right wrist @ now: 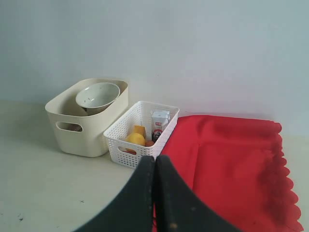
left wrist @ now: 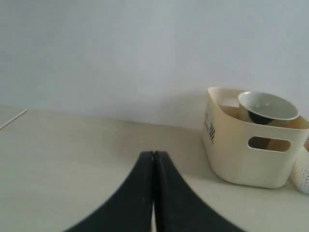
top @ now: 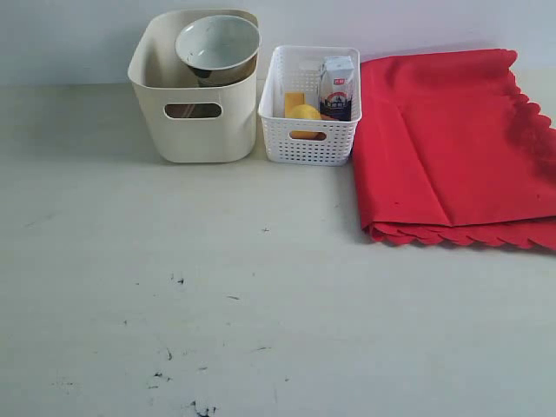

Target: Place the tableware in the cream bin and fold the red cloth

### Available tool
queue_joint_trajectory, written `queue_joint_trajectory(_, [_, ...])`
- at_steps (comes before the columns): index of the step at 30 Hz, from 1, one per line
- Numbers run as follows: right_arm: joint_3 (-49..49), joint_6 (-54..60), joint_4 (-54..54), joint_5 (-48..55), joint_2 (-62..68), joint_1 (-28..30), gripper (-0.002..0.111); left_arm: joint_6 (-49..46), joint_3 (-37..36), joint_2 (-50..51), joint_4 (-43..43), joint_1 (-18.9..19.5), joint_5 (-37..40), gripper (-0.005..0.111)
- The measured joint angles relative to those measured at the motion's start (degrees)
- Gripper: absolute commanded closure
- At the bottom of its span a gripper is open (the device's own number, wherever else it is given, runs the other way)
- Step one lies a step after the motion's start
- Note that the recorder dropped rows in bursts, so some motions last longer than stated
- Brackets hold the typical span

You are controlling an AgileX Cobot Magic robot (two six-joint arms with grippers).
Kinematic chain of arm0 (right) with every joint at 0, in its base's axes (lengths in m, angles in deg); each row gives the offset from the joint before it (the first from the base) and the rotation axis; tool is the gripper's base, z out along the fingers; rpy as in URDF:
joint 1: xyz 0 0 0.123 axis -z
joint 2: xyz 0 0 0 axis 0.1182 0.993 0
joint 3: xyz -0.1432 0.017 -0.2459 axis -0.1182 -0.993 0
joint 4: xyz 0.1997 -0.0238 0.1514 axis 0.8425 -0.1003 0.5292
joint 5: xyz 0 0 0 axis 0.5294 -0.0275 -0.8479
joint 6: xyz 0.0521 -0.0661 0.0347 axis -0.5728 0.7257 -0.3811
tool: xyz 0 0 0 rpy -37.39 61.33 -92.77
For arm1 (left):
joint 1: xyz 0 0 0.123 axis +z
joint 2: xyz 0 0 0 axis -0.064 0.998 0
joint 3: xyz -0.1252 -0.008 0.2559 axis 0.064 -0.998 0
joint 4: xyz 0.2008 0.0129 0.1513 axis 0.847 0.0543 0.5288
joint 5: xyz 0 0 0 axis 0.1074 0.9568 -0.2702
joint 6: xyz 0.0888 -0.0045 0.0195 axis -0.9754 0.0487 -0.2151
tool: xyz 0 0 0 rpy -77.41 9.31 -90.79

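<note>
- Left hand (left wrist: 153, 153): both dark fingers are pressed together along their full length, with nothing between them. It hangs above bare desk, well apart from the bins.
- Right hand (right wrist: 155, 157): fingers pressed together, nothing pinched. It hangs above the desk near the red cloth's edge. Neither hand appears in the exterior view.
- Desk (top: 261, 304): pale surface; small dark marks (top: 178, 382) are scattered over its near part.
- Red cloth (top: 452, 139): lies flat on the desk at the right side of the exterior view. Its near edge shows stacked scalloped layers, and a scalloped edge also runs along its right side. Creases cross the top face.
- White perforated basket (top: 308, 148): stands upright between the cloth and the cream bin, just beside both. It holds a milk carton (top: 336, 87), upright, a lemon (top: 304, 113) and an orange block (top: 294, 100).
- Cream bin (top: 204, 139): stands upright at the far left, beside the basket. A brown surface shows through its oval handle cut-out.
- White bowl (top: 217, 45): sits tilted in the bin on top of the contents, its rim above the bin's rim. What lies under it cannot be told.
- Wall (top: 87, 35): plain and pale, behind the bins.
</note>
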Motion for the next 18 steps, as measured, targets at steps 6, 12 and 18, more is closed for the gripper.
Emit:
queue_joint_trajectory(6, [0.0, 0.0, 0.0, 0.0, 0.0, 0.0, 0.108, 0.3, 0.0, 0.0, 2.0, 0.6, 6.9, 0.107])
queue_joint_trajectory(12, [0.0, 0.0, 0.0, 0.0, 0.0, 0.0, 0.108, 0.6, 0.0, 0.0, 2.4, 0.6, 12.3, 0.107])
queue_joint_trajectory(18, [0.0, 0.0, 0.0, 0.0, 0.0, 0.0, 0.108, 0.7, 0.0, 0.0, 2.4, -0.1, 13.9, 0.107])
